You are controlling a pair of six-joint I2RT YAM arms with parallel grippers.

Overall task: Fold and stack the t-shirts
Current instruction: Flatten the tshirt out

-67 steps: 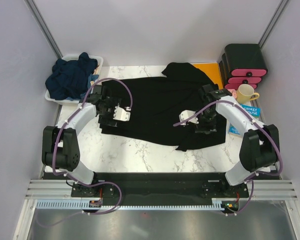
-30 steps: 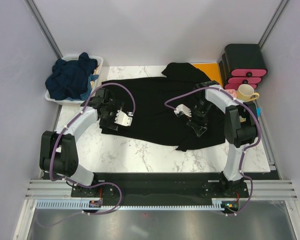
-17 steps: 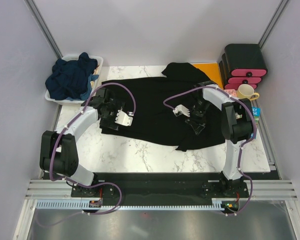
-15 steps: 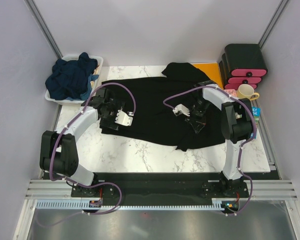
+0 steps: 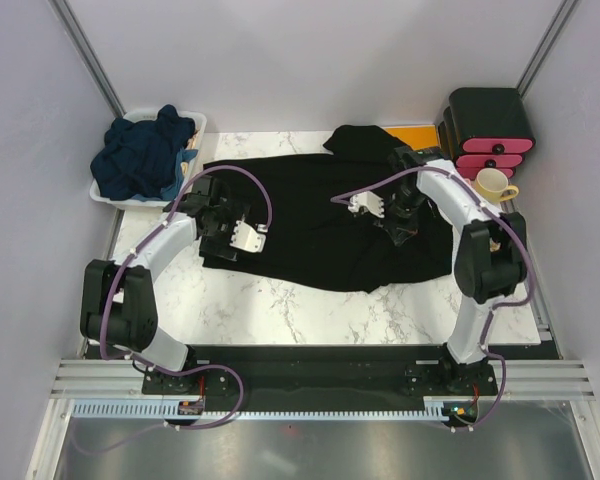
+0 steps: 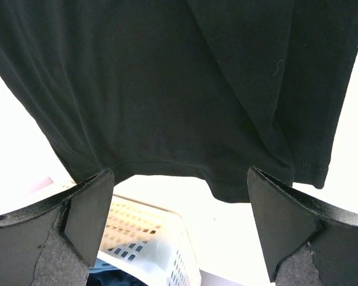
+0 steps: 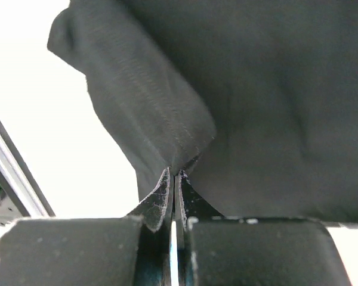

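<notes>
A black t-shirt [image 5: 310, 215] lies spread across the marble table, with one bunched end at the back by the orange sheet. My right gripper [image 5: 401, 218] is shut on a raised fold of it [image 7: 167, 119], and the two fingertips meet at the pinch [image 7: 174, 176]. My left gripper [image 5: 218, 222] hangs open over the shirt's left edge. In the left wrist view its jaws [image 6: 182, 205] are wide apart with nothing between them, and the shirt's hem [image 6: 227, 185] runs just beyond them. Several dark navy t-shirts [image 5: 140, 150] sit piled in the basket.
A white basket [image 5: 105, 195] stands at the back left; its rim [image 6: 149, 229] shows past the left fingers. An orange sheet [image 5: 422, 138] lies partly under the shirt. A black and pink drawer unit [image 5: 490, 128] and a cream mug [image 5: 493, 185] stand at the back right.
My right gripper closed on a fold of the black shirt and moved toward the back, drawing the shirt's near right part with it. The left arm stayed still and open.
</notes>
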